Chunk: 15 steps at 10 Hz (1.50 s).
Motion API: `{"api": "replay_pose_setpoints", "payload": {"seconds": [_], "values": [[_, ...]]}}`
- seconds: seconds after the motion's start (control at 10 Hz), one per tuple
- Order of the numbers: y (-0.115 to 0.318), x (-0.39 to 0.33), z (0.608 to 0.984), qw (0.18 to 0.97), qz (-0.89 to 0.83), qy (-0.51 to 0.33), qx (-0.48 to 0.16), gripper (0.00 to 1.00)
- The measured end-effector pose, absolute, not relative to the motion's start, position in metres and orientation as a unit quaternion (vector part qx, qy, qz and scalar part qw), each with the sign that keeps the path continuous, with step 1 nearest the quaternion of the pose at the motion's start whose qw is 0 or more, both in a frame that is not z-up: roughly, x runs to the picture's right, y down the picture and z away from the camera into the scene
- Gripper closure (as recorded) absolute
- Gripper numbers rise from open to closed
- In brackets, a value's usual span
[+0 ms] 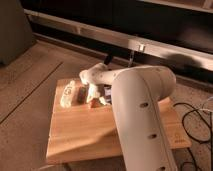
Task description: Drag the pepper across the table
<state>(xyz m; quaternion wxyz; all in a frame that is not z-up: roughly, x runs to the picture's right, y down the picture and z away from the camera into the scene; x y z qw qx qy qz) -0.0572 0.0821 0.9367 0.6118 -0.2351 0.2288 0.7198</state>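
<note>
The pepper [91, 104] is a tiny red-orange lump on the light-brown wooden table [85, 135], a little left of its centre. My gripper [95, 98] hangs at the end of the white arm, pointing down right over the pepper, at or just above the table top. The pepper's near edge shows below the gripper; the rest is hidden by it. The big white arm link [142, 115] covers the right half of the table.
A pale cream lumpy item [67, 94] lies near the table's left edge, with a small dark block [80, 94] beside it. Another dark block [108, 93] sits just right of the gripper. Cables [192, 112] lie on the floor at right. A dark wall rail runs behind.
</note>
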Motion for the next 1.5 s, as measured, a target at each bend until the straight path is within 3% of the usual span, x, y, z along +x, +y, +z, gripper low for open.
{"api": "replay_pose_setpoints", "payload": {"seconds": [0.5, 1.0, 1.2, 1.5], "values": [[0.067, -0.080, 0.934, 0.626, 0.715, 0.207, -0.234, 0.35], [0.084, -0.088, 0.932, 0.626, 0.706, 0.216, -0.249, 0.35], [0.086, -0.086, 0.935, 0.628, 0.703, 0.222, -0.248, 0.47], [0.084, -0.086, 0.937, 0.639, 0.697, 0.221, -0.240, 0.80]]}}
